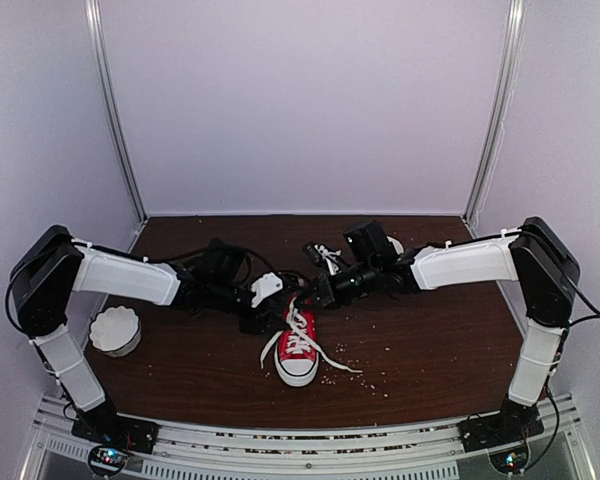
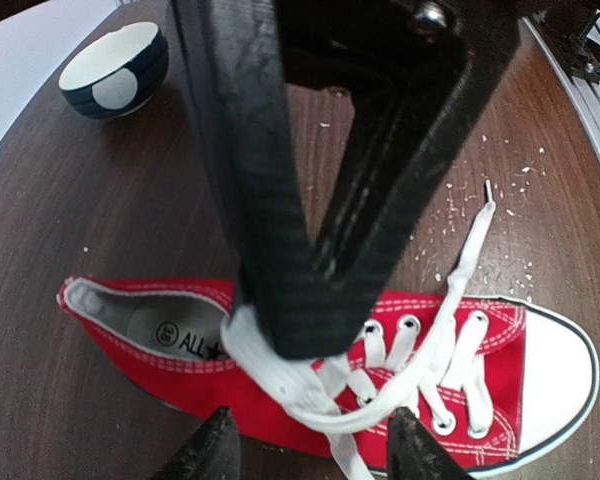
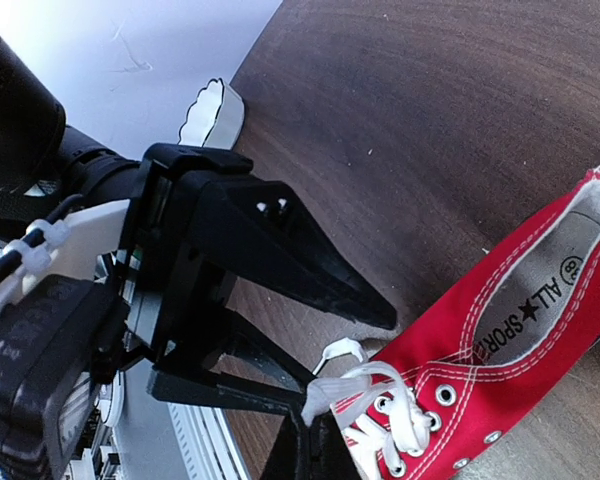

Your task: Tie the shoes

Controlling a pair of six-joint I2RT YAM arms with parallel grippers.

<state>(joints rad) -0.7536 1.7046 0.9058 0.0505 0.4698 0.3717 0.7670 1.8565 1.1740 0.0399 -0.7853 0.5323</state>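
The red sneaker (image 1: 297,352) lies at the table's middle, its white toe cap toward the near edge; it also shows in the left wrist view (image 2: 180,350) and the right wrist view (image 3: 520,320). Its white laces (image 1: 332,362) trail loose on both sides. My right gripper (image 3: 330,445) is shut on a bunched lace (image 3: 375,385) just above the top eyelets, and in the top view it (image 1: 307,296) sits over the shoe's opening. My left gripper (image 2: 310,452) is open, its fingers (image 2: 205,452) straddling the lace strand (image 2: 380,415) beside the shoe's side.
A white scalloped bowl (image 1: 115,330) stands at the left edge. A dark blue and white bowl (image 2: 115,68) stands behind the right arm. Pale crumbs (image 1: 372,372) lie scattered right of the shoe. A metal rail (image 1: 300,445) runs along the near edge.
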